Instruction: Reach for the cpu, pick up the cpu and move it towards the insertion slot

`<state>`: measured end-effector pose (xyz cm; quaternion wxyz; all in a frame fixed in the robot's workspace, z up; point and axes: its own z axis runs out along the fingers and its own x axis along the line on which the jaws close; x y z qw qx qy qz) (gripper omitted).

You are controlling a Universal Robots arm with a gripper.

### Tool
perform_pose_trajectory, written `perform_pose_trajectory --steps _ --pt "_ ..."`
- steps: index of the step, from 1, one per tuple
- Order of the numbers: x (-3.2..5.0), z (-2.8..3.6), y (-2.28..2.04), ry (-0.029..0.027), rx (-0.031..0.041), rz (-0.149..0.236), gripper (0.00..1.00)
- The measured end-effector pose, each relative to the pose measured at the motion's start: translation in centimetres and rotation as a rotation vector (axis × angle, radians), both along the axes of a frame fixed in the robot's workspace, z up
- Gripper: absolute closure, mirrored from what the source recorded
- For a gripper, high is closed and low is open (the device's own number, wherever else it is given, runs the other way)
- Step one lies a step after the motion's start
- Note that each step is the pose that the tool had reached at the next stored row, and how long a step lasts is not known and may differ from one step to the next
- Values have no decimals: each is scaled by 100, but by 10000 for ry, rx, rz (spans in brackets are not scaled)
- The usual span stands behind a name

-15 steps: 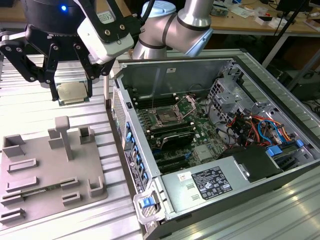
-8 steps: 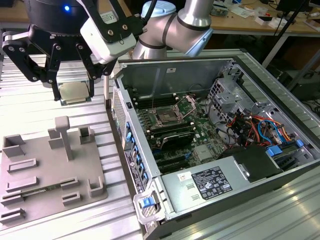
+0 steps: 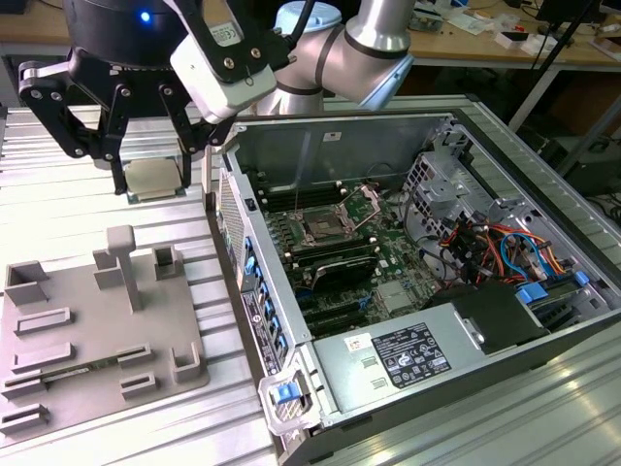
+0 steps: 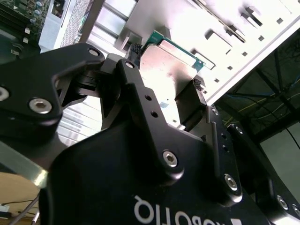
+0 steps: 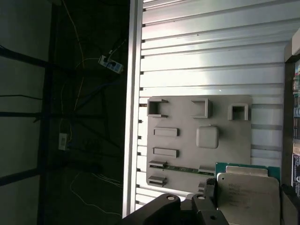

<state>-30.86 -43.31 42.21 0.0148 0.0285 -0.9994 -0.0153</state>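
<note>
Above the slatted table, tool clamped on the cpu, flat square, silvery top, thin green rim

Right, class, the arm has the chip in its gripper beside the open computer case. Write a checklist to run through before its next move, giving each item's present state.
1. Grip: the gripper is shut on the cpu, clamped on opposite edges: ok.
2. The cpu is lifted clear of the grey fixture tray: ok.
3. The cpu is over the insertion slot: not ok; it hangs outside the case wall, on the exterior view's left.
4. The slot's dark centre is exposed: ok, it seems.
5. The chip's corner orientation matches the slot: cannot tell.
</note>
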Motion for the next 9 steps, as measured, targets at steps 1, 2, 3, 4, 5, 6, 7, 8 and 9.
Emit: perform_pose_trajectory --steps 1,2,3,4,5,6,7,8,9 --pt "8 0 0 -1 0 0 45" --pt "13 0 0 0 0 0 45" --pt "19 0 0 0 0 -1 45" --pt "22 1 0 1 0 0 45" --pt "26 0 0 0 0 0 45" --pt "31 0 0 0 0 0 45" --pt "37 0 0 0 0 1 45" --pt "42 0 0 -1 0 1 45" --pt "47 0 0 0 -1 0 45"
